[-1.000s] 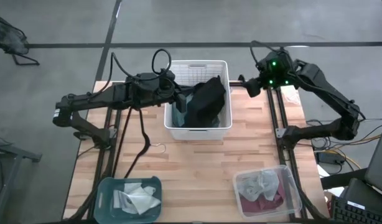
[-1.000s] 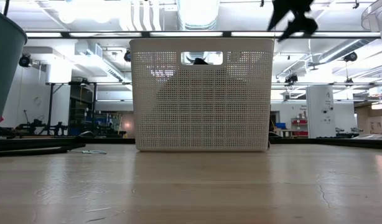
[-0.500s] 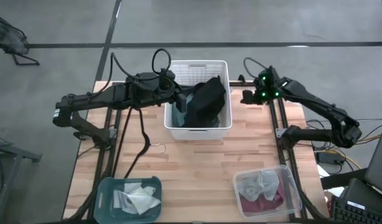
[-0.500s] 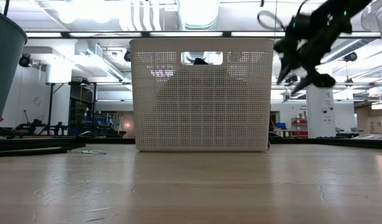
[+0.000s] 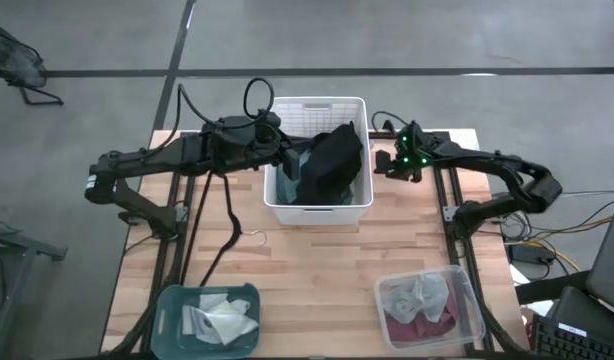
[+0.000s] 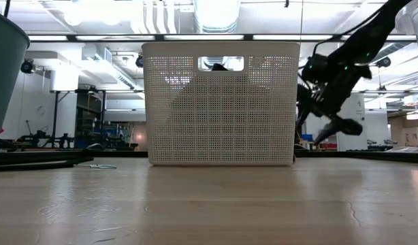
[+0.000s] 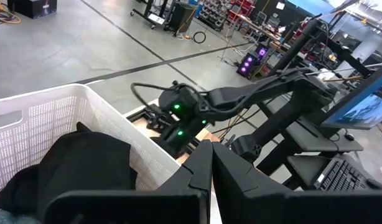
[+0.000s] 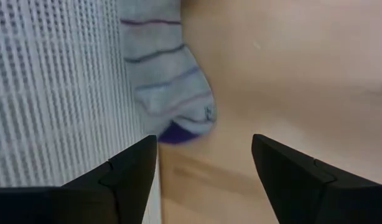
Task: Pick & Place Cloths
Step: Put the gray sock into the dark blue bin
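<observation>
A white slatted basket (image 5: 318, 204) stands at the table's far middle, with a black cloth (image 5: 338, 152) heaped over a teal one (image 5: 290, 178) inside. A light grey striped cloth with a purple tip (image 8: 169, 93) lies flat on the table against the basket's right wall (image 8: 54, 87). My right gripper (image 8: 203, 140) hangs open just above it, slanting down, its fingers touching nothing; it also shows low beside the basket (image 6: 319, 128). My left gripper (image 7: 209, 155) is shut and holds nothing, level over the basket's left rim (image 5: 278, 158).
A teal tray (image 5: 173, 300) with white cloths sits at the near left. A clear tray (image 5: 465, 290) with maroon and grey cloths sits at the near right. A black cord with a wire hook (image 5: 227, 232) lies left of the basket. Bare wood lies between the trays and basket.
My right gripper has come down a long way from above the table's far right corner, drawing left toward the basket's right wall and rolling as it sank. It now hangs low beside the basket. The cloths and basket have not moved.
</observation>
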### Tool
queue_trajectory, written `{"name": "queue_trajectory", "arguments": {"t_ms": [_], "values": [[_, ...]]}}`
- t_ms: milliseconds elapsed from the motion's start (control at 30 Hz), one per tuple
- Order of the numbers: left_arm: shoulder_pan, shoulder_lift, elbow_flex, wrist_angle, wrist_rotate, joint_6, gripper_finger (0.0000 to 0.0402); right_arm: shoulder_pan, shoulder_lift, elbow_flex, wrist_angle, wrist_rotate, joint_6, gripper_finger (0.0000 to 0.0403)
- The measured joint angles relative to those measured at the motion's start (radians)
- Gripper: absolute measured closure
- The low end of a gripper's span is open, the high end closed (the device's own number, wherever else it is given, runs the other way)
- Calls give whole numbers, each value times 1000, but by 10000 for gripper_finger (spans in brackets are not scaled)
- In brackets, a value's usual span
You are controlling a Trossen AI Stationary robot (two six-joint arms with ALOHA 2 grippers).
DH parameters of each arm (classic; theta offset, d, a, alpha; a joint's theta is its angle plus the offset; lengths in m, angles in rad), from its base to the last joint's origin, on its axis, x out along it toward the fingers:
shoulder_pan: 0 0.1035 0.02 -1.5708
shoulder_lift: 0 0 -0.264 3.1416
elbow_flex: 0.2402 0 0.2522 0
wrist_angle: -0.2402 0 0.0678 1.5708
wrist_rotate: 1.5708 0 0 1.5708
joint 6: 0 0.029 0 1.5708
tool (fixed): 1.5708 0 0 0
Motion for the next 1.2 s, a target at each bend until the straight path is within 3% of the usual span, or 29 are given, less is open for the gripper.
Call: {"name": "queue_trajectory", "arguments": {"t_ms": [500,867,1033,1200], "values": [[0,0,0,-1,11,-19,390,41,249,61,127,0,35,140],[-1,0,-2,-17,19,-19,390,132,215,96,160,63,53,179],[-1,0,-14,-15,19,-19,390,153,225,103,160,159,71,180],[-1,0,-30,-15,25,-40,390,154,285,103,161,180,53,177]]}}
